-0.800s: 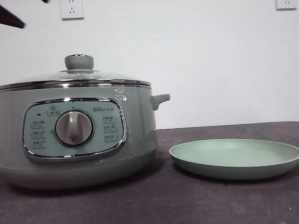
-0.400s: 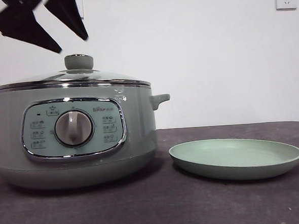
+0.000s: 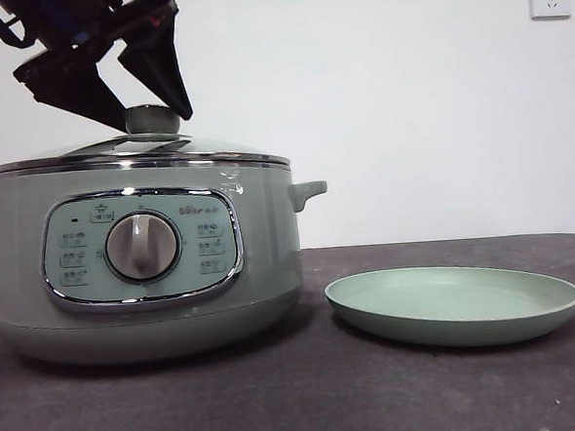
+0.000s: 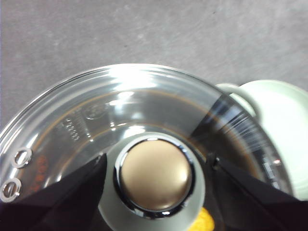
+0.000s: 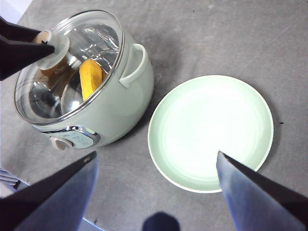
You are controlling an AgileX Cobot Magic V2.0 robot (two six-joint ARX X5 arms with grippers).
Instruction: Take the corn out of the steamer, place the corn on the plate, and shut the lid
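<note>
Left gripper (image 3: pixel 152 114): position changed. A second ago only a dark tip showed at the top corner of the front view; half a second ago the black fingers (image 3: pixel 162 72) hung above the lid (image 3: pixel 137 148), clear of its knob (image 3: pixel 152 118). Now lowered, the fingers are spread wide with one on each side of the knob, tips level with it. In the left wrist view the knob (image 4: pixel 155 175) sits between the two fingers, a small gap on each side, no contact visible.
</note>
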